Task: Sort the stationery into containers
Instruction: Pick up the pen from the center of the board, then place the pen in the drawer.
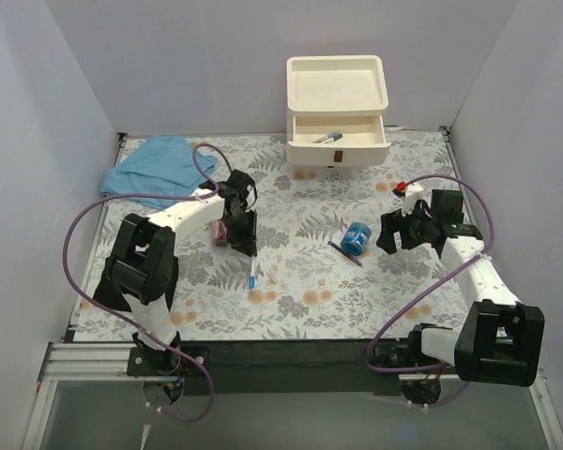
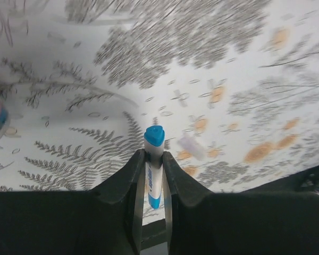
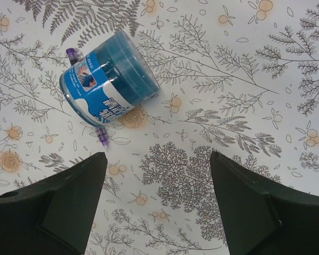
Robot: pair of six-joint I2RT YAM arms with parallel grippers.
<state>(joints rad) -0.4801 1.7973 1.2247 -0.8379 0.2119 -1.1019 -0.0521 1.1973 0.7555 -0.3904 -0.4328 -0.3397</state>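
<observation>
The left gripper (image 2: pixel 153 159), at 9 o'clock from the centre of the mat (image 1: pixel 310 281), has its fingers pressed on either side of a white blue-capped pen (image 2: pixel 154 139), pinching the barrel with the cap poking out past the tips. The right gripper (image 3: pixel 158 155) hangs at 3 o'clock with its jaws spread wide and nothing between them; a blue tub (image 3: pixel 109 85) lies on its side at its 9 o'clock, resting across a thin purple pen (image 3: pixel 101 136). At 12 o'clock the drawers (image 1: pixel 338 94) stand with the top one pulled out and a green-capped pen (image 1: pixel 327 138) lying inside.
</observation>
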